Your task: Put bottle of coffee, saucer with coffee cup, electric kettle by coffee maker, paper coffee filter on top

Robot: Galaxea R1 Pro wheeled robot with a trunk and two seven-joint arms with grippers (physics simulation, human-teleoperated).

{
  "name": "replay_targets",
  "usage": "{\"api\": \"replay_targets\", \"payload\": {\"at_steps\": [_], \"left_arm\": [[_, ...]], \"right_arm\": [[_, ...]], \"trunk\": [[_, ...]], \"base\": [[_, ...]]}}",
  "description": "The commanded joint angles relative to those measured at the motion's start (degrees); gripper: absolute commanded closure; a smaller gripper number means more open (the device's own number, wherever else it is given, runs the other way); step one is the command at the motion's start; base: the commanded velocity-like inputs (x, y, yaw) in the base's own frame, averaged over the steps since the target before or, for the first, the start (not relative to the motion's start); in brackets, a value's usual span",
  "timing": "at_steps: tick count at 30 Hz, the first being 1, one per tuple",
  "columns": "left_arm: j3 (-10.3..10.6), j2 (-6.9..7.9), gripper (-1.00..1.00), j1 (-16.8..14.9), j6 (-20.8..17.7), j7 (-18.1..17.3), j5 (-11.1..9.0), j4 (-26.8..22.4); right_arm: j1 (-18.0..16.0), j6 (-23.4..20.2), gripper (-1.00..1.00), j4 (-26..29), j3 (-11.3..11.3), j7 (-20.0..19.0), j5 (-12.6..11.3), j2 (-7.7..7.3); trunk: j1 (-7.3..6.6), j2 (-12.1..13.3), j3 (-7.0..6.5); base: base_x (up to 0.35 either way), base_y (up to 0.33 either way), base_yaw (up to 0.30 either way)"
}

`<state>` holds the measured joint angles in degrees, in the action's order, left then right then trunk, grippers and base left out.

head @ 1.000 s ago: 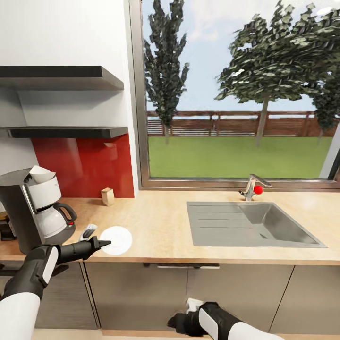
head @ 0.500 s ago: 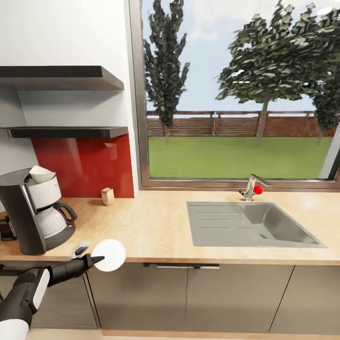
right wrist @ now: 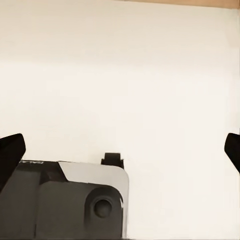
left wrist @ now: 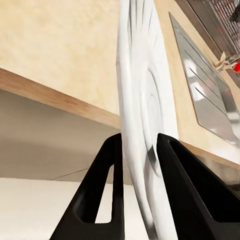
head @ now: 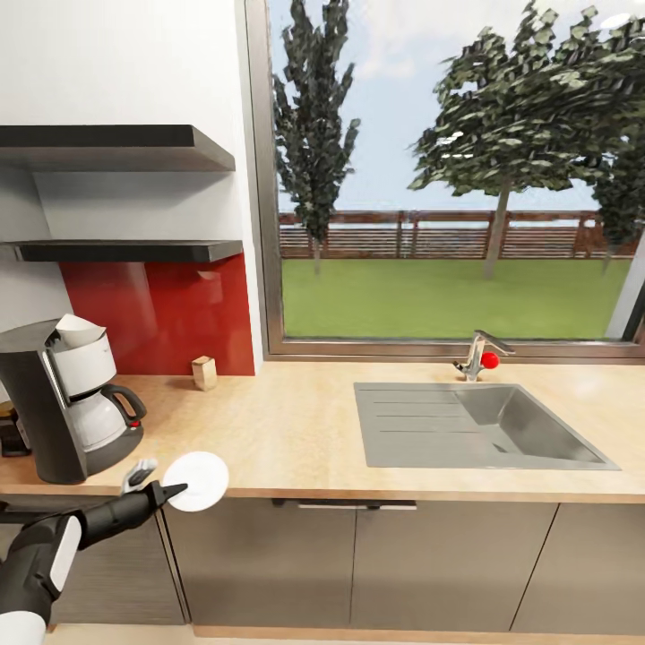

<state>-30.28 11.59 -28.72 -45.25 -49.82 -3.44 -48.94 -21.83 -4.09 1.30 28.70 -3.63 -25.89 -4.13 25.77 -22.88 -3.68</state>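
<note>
I am holding the saucer [head: 196, 481] in the left claw [head: 154, 485], its two black fingers [left wrist: 172, 185] clenched on the plate's rim — in the left wrist view the white disc [left wrist: 145, 125] is standing edge-on between them, pinched on both faces. Taking the coffee maker [head: 67, 399] as my landmark, the saucer is sitting in front of it and toward the sink side, tilted and overlapping the front edge of the bench [head: 296, 430], near the machine's base but not touching it. The paper coffee filter [head: 77, 331] is resting on top of the coffee maker, a white cone against the white tank. Beside the machine on the side away from the sink, a dark object [head: 11, 430] is showing at the picture's edge; I cannot tell what it is. Behind the coffee maker and toward the window, a small wooden block [head: 204, 373] is standing on the bench against the red backsplash [head: 161, 313]. Above the machine, the kitchen shelf [head: 125, 251] is running along the wall, with the thicker dark board [head: 112, 148] higher up. The sink [head: 475, 434] and its tap [head: 479, 354] are lying well apart from the coffee maker. The right claw [right wrist: 120, 150] is released — its fingertips are spread wide over pale floor.
</note>
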Motion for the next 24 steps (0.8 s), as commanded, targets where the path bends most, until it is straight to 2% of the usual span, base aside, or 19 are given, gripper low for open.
{"api": "replay_targets", "payload": {"at_steps": [1, 3, 5, 9, 14, 19, 21, 24], "left_arm": [[-0.3, 0.00, 1.00, 0.0, -0.5, 0.1, -0.3, 0.0], [-1.3, 0.00, 1.00, 0.0, -0.4, 0.2, -0.3, 0.0], [-2.7, -0.08, 1.00, 0.0, -0.3, 0.4, -0.3, 0.0], [-4.0, -0.15, 1.00, -0.2, -0.2, 0.9, -0.3, 0.0], [-4.7, -0.22, 1.00, -1.0, -0.6, 2.9, -0.3, -0.1], [-7.9, -0.91, 1.00, -1.8, -0.9, 8.3, -0.4, -0.1], [-8.7, -1.08, 1.00, -2.5, -0.9, 11.3, -0.4, -0.1], [-9.1, -1.38, 1.00, -3.3, -0.9, 15.9, -0.5, 0.0]], "right_arm": [[0.0, -0.3, -1.00, 0.1, 0.5, 2.4, -0.6, -0.09], [0.1, -0.4, -1.00, 0.2, 0.5, 7.4, -0.6, -0.03], [0.1, -0.4, -1.00, 0.2, 0.5, 10.4, -0.6, 0.04], [0.2, -0.4, -1.00, 0.2, 0.5, 12.1, -0.6, 0.20], [0.2, -0.4, -1.00, 0.3, 0.5, 12.3, -0.7, 0.44], [0.2, -0.4, -1.00, 0.3, 0.5, 11.7, -0.7, 0.65], [0.2, -0.5, -1.00, 0.3, 0.6, 10.2, -0.7, 0.68], [0.2, -0.5, -1.00, 0.3, 0.5, 5.6, -0.6, 0.63]], "trunk": [[0.02, 0.0, 0.02], [0.02, 0.0, 0.02], [0.02, 0.0, 0.04], [0.02, 0.0, 0.20], [0.02, 0.0, 0.34], [0.02, 0.0, 0.36], [0.02, 0.0, 0.37], [0.02, 0.0, 0.37]], "base": [[0.000, 0.000, 0.000], [0.000, 0.000, 0.000], [0.000, 0.000, 0.016], [0.000, 0.000, 0.116], [0.000, 0.000, 0.085], [0.000, 0.000, 0.012], [0.000, 0.000, 0.002], [0.000, 0.000, 0.000]]}}
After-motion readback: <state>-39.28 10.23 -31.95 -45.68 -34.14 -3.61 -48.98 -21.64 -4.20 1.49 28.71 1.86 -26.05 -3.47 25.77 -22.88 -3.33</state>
